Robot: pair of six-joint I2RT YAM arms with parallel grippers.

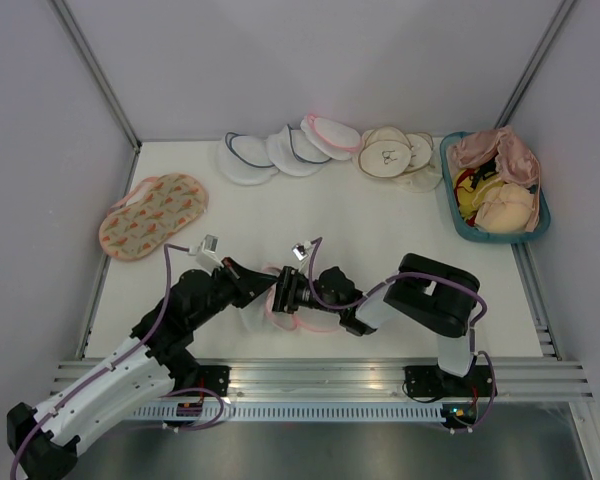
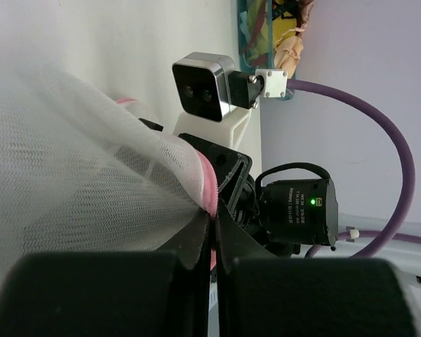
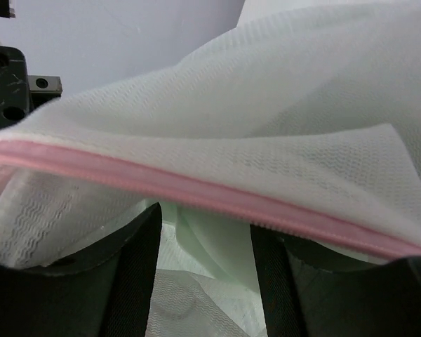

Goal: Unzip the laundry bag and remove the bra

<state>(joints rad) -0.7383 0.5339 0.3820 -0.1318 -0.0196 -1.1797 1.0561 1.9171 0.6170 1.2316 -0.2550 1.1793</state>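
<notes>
The left tool (image 2: 212, 235) is pinching shut on the laundry bag (image 3: 266, 119), whose pink zipper trim (image 3: 196, 193) is running crosswise over the open-jawed right tool (image 3: 205, 274).

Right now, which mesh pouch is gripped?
The near pink-trimmed pouch; the left gripper pinches its edge. The other pouches lie along the back, untouched.

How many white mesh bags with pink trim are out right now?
2. One laundry bag at front centre; another pink-trimmed bag in the back row, right of the blue-trimmed pouches. Others may be hidden in that overlapping row.
</notes>
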